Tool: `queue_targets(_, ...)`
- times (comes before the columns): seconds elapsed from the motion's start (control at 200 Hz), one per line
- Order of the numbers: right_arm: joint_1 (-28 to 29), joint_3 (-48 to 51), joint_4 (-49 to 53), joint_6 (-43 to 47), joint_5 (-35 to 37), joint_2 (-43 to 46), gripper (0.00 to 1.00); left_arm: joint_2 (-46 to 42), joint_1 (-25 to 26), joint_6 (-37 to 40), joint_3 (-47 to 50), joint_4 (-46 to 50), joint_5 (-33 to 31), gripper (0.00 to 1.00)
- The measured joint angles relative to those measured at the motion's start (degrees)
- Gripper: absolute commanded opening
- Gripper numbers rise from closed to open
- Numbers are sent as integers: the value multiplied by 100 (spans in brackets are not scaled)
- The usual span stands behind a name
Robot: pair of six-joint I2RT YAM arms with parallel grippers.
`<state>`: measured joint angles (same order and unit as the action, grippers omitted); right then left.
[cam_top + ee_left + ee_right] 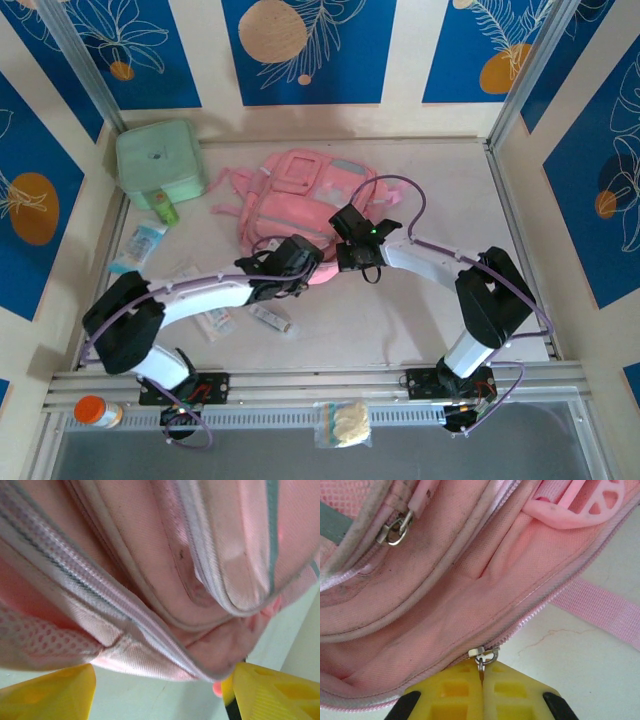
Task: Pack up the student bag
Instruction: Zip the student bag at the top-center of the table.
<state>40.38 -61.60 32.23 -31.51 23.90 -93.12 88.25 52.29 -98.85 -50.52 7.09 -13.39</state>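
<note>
student bag (300, 195) | flat, front up | long axis roughly left-right

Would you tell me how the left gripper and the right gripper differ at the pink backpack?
The left gripper stands open, fingers wide apart; the right gripper is shut, fingers pressed together. The left gripper holds nothing, with the student bag just beyond its tips; the right gripper pinches the bag's metal zipper pull. Both have yellow fingers and sit at the bag's near edge.
</note>
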Motion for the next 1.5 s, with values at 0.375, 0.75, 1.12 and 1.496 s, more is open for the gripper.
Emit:
queue_targets(0.375, -13, 13, 15, 46, -55, 33, 0, 713, 24, -802, -426, 769, -533, 26)
queue_targets(0.75, -22, 13, -140, 111, -323, 157, 0, -144, -533, -302, 433, 1060, -774, 0)
queue_targets(1.12, 173, -81, -11, 98, -365, 63, 15, -970, -1488, 1473, 850, 1261, -505, 20)
queue_targets(1.496, -551, -767, 813, -601, -1506, 452, 55, -2041, -1628, 3191, 765, 1272, -76, 39)
